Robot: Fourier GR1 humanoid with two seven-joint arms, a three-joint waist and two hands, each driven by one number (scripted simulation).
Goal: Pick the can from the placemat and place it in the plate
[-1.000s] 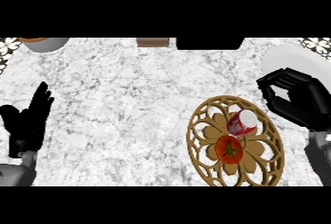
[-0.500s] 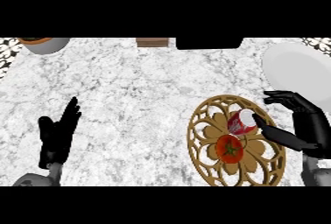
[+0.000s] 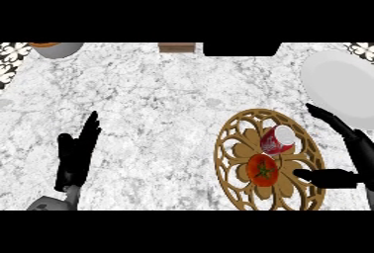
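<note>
Two hands sit nearest: the left hand (image 3: 76, 153) rests open, fingers up, and the right hand (image 3: 356, 163) is spread, thumb apart from fingers, beside one placemat (image 3: 222, 158). On it sit one tomato (image 3: 263, 169), then one can (image 3: 276, 140). Beyond lies one white plate (image 3: 340, 84).

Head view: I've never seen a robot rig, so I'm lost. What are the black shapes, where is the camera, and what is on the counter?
The camera sits at the robot's head and looks steeply down at a marble counter. The black shapes are its two hands. The left hand rests open at lower left, fingers up. The right hand is open beside a round gold placemat and holds nothing. On the placemat are a red and white can and a tomato. A white plate sits at upper right. A bowl shows at the top left edge.
</note>
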